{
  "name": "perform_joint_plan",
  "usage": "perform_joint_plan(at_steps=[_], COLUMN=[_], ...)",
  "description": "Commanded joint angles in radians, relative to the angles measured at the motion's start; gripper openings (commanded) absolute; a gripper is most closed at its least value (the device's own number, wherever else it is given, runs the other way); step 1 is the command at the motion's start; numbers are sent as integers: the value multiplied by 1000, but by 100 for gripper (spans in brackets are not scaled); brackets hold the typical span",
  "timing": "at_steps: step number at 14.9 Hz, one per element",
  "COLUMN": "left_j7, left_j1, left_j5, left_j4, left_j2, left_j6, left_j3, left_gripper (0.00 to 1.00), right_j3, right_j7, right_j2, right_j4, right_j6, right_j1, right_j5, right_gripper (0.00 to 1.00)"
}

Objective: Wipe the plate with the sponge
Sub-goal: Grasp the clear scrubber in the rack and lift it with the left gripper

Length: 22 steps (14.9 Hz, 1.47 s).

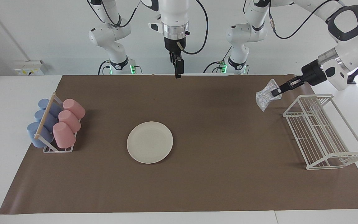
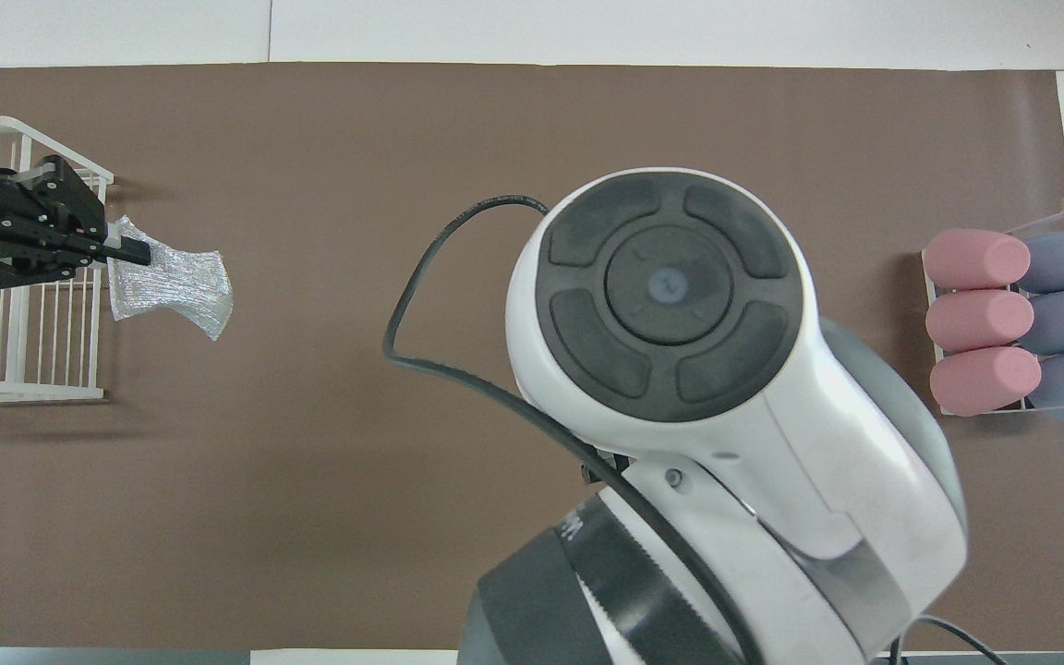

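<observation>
The plate (image 1: 149,142), round, flat and cream-white with a shallow rim, lies upright and bare on the brown mat. The sponge (image 1: 266,97), a silvery, glittery mesh wad, hangs in the air, well apart from the plate.
</observation>
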Motion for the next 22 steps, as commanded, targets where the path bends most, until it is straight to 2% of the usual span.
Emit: perform_joint_plan(at_steps=[1,3,6,9,13,15,17,20,22], left_j7=[168,228,286,443,590,600,603,606,606], left_j1=[39,34,-2,-33,-87,-120,-159,-235,-237], left_j5=[-185,-327,-509,-629,-799,-826,-855,-863,-866], left_j4=[-376,-535,-710,-840,-919,-923,-926,-930,-928], left_j2=[-219,-302,-387,-430,-430,-424,-422,-422,-422], left_j6=[121,173,228,236,236,236,250,302,302], left_j3=[-6,-6,-11,-11,-11,-11,-12,-12,-12], left_gripper=[0,0,0,0,0,0,0,0,0], right_j3=[3,3,5,5,3,5,6,6,6], right_j7=[12,13,19,24,42,80,136,248,259], right_j2=[-37,-43,-59,-65,-69,-76,-105,-119,-119], right_j4=[-56,-71,-106,-120,-133,-148,-220,-301,-326], right_j6=[32,32,81,124,126,153,257,420,465], right_j1=[-10,-8,1,-4,-1,4,24,91,114], right_j5=[11,11,12,72,124,129,176,181,178], right_gripper=[100,100,100,100,100,100,100,100,100])
